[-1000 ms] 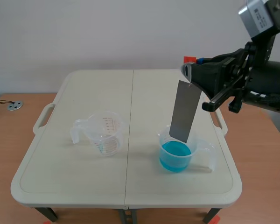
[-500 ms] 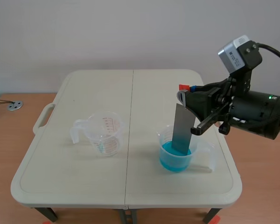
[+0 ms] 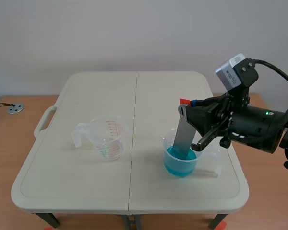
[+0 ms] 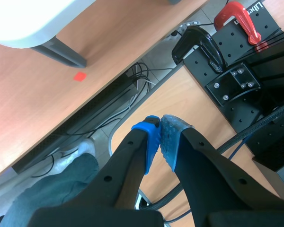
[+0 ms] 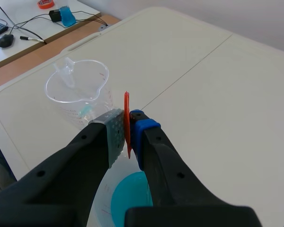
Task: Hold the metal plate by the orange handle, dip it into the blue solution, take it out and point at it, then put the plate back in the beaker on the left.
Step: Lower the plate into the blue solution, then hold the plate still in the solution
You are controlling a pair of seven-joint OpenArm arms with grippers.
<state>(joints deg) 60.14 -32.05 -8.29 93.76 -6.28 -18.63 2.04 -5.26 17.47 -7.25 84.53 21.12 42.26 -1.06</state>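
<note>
Metal plate [image 3: 183, 136] — hangs under your right tool [image 3: 187, 109], which clamps its orange handle [image 5: 127, 118], likely to keep the grip above the liquid. The lower end sits in the blue solution [image 3: 180, 162] beneath. Empty beaker [image 5: 78, 90] ahead of that tool. Left tool [image 4: 162, 138] — closed on nothing.

The right arm [image 3: 252, 127] lies low over the desk's [image 3: 149, 91] right edge, and its fingers [image 3: 205, 138], clamped on the plate [image 3: 183, 136] that stands in the blue beaker [image 3: 181, 165], block that mouth from above. The empty beaker [image 3: 108, 139] stands well apart to the left, its mouth unobstructed; bare desk lies between the two, behind them and along the near edge
</note>
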